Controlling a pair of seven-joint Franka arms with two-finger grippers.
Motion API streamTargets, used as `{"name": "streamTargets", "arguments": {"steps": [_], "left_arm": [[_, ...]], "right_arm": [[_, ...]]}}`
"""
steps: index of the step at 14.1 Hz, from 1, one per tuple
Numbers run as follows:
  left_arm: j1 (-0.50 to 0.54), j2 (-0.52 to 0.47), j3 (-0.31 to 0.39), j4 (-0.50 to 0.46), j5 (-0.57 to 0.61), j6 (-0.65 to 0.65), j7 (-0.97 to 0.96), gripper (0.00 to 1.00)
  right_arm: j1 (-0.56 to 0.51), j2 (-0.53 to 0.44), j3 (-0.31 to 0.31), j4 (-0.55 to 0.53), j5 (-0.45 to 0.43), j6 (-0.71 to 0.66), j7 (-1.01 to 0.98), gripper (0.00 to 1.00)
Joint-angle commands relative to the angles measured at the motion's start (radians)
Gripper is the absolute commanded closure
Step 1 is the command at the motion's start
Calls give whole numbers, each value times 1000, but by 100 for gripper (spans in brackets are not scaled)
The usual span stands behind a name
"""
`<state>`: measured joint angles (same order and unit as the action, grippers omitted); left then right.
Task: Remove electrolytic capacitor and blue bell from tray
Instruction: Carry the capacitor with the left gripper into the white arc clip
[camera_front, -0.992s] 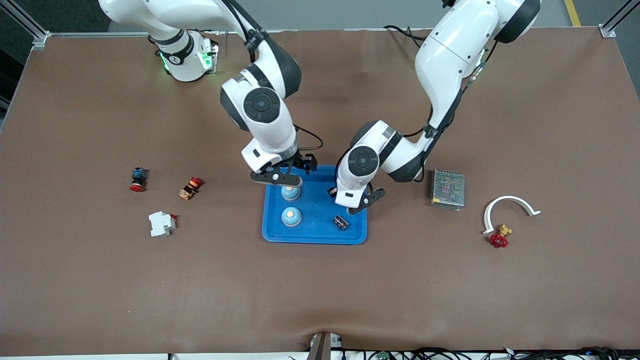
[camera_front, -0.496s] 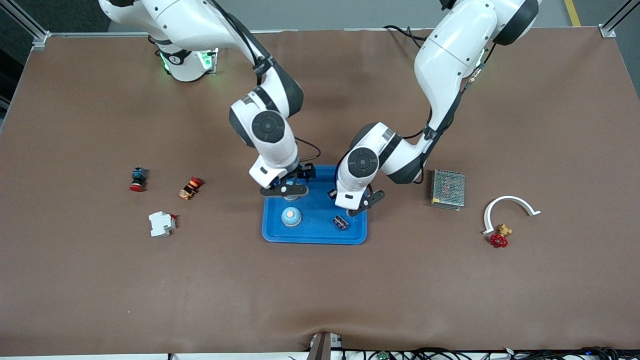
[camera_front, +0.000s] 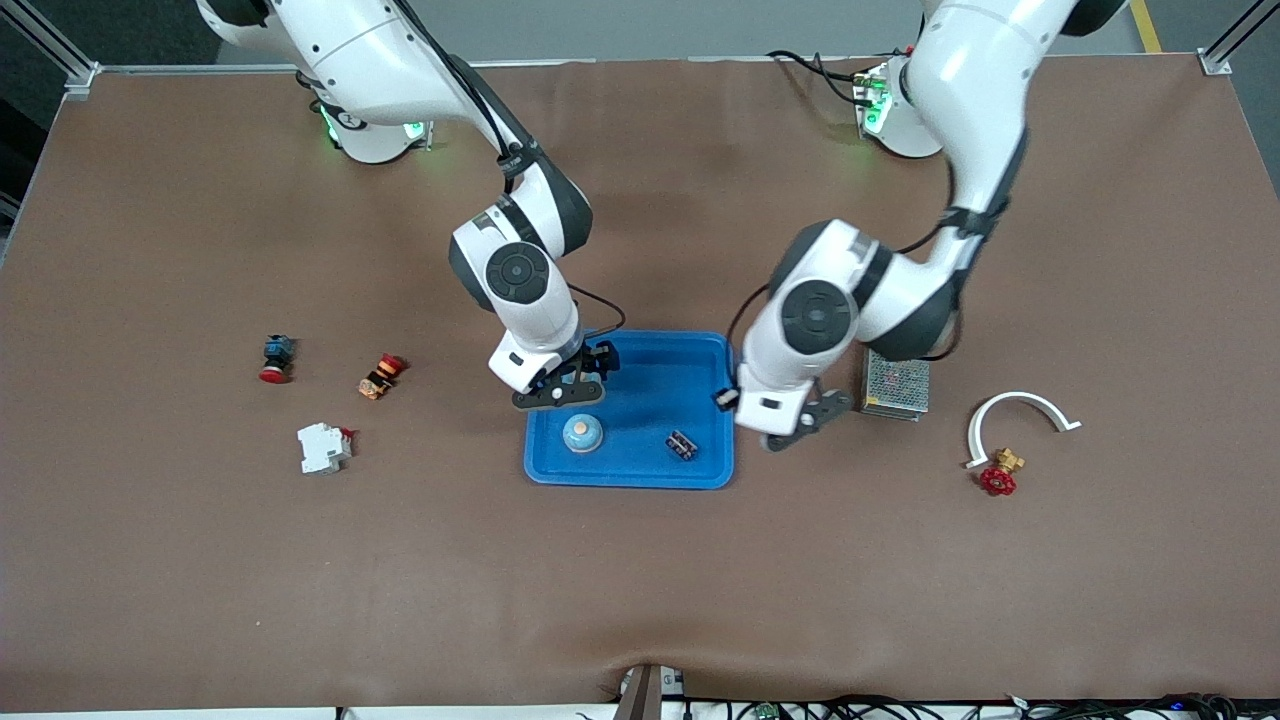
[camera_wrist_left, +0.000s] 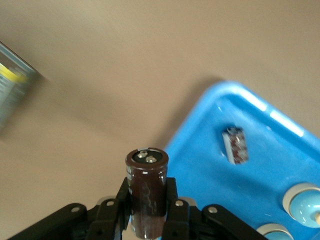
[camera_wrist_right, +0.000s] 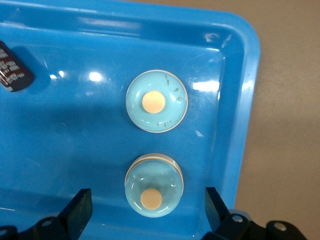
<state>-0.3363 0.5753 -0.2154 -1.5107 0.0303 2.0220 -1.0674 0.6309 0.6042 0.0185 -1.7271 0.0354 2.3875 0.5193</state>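
Capacitor (camera_wrist_left: 146, 192) stands upright, clamped in the left gripper (camera_wrist_left: 147, 220) over the table beside the blue tray (camera_front: 640, 475). Right gripper (camera_wrist_right: 145, 212) hangs spread wide over two bells (camera_wrist_right: 156, 101) in the tray.

White arms (camera_front: 960, 90), black joints, black hands (camera_front: 560, 392).

Left gripper (camera_front: 795, 428) has left the blue tray (camera_front: 640, 471), clamped on a capacitor (camera_wrist_left: 147, 190), now over the table beside the tray's edge. Right gripper (camera_front: 560, 392) shifted slightly over the bells.
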Motion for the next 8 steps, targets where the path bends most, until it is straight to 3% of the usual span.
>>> {"name": "streamTargets", "arguments": {"steps": [1,8], "left_arm": [[97,-83,-7,-92,16,-11,95,100],[397,-129,-7,-161,17,-46,427,100]], "right_arm": [[4,8,5,-5,-8,12,-11,0],[6,49,5,-5,-12,55,-13,0]]}}
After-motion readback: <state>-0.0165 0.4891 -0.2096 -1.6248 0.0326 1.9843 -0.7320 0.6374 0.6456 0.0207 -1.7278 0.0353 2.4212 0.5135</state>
